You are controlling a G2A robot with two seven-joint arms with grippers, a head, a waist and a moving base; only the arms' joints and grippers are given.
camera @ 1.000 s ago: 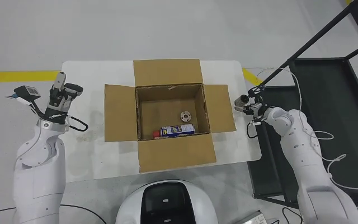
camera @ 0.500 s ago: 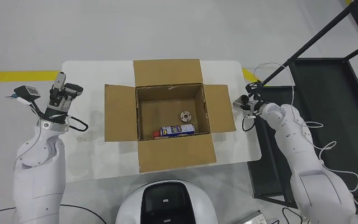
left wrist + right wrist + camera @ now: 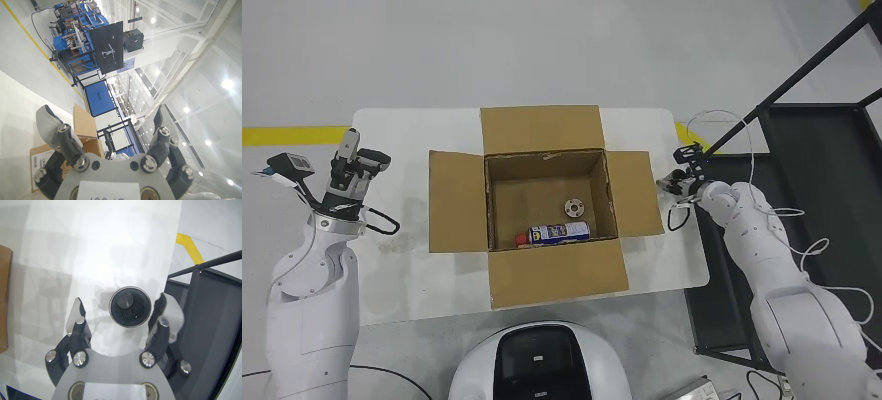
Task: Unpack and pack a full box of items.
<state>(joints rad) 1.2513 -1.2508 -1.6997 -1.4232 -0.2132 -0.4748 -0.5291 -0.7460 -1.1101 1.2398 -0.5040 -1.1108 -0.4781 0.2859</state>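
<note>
Straddling a black metal-rimmed cylinder (image 3: pixel 130 308), the open, empty right end effector (image 3: pixel 120 300) is judged about to grasp; closing on it is called for.

White table (image 3: pixel 402 285), black metal rack (image 3: pixel 827 150) beside it, yellow floor line (image 3: pixel 282 135)

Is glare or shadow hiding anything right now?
Top view: walls shade the floor of the cardboard box, but the spray can and metal ring are readable. Left wrist view: ceiling lights flare beyond the left gripper. Right wrist view: sheen on the table; the black cylinder inside the right gripper is plain.
</note>
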